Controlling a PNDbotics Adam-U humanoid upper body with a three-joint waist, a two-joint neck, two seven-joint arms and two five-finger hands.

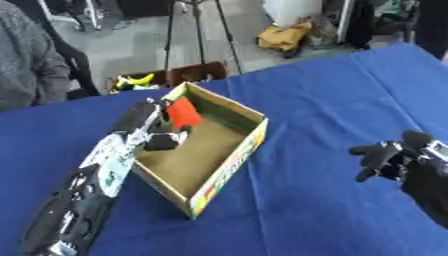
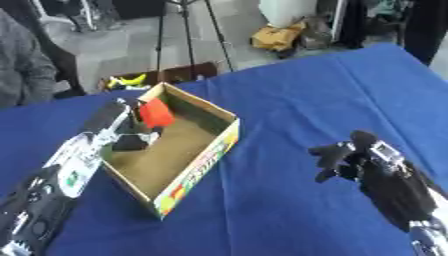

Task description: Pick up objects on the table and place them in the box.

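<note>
The blue table (image 1: 350,100) fills most of the frame. Left of centre, the open cardboard box (image 1: 234,155) runs lengthwise from lower left to upper right. The left hand (image 1: 162,131) pinches a red object (image 1: 183,112) over the box's upper-left end. The right hand (image 2: 346,155) idles at lower right, fingers relaxed, well apart.
</note>
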